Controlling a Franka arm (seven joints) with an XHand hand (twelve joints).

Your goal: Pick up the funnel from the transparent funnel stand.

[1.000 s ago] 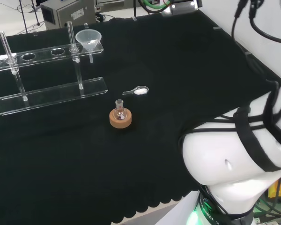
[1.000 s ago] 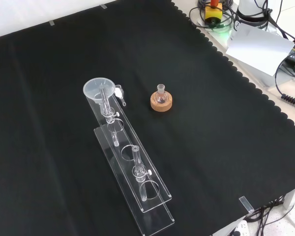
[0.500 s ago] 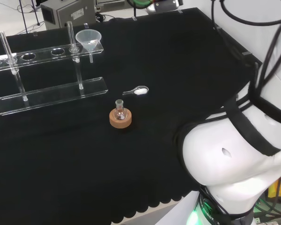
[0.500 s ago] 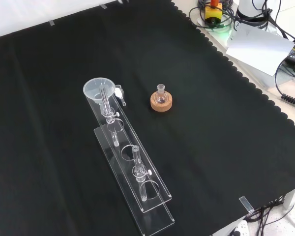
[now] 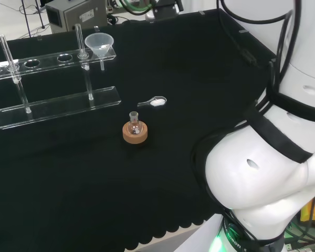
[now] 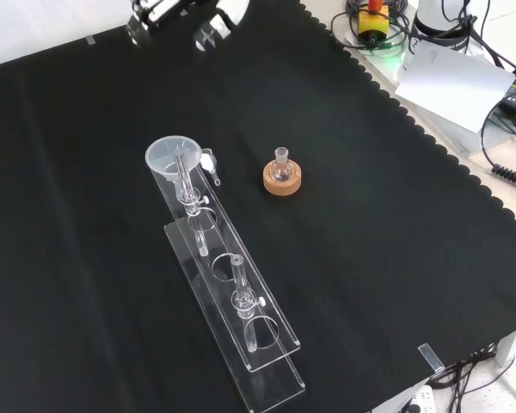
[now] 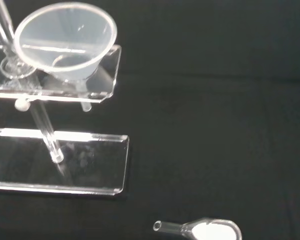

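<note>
One funnel [image 5: 99, 44] sits in the end hole of the transparent funnel stand [image 5: 58, 107], at the far left of the bench in the head view. The hand [image 6: 182, 15] is at the far edge in the front view, well apart; I cannot tell its fingers. A careless approach could knock the upright glass rod just beside the funnel. I count one flask on a cork ring [image 5: 135, 132] and one small spoon [image 5: 153, 102].

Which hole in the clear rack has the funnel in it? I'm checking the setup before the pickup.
The end hole, at the right end of the rack in the head view. The funnel sits there; the other holes along the top shelf look empty.
</note>
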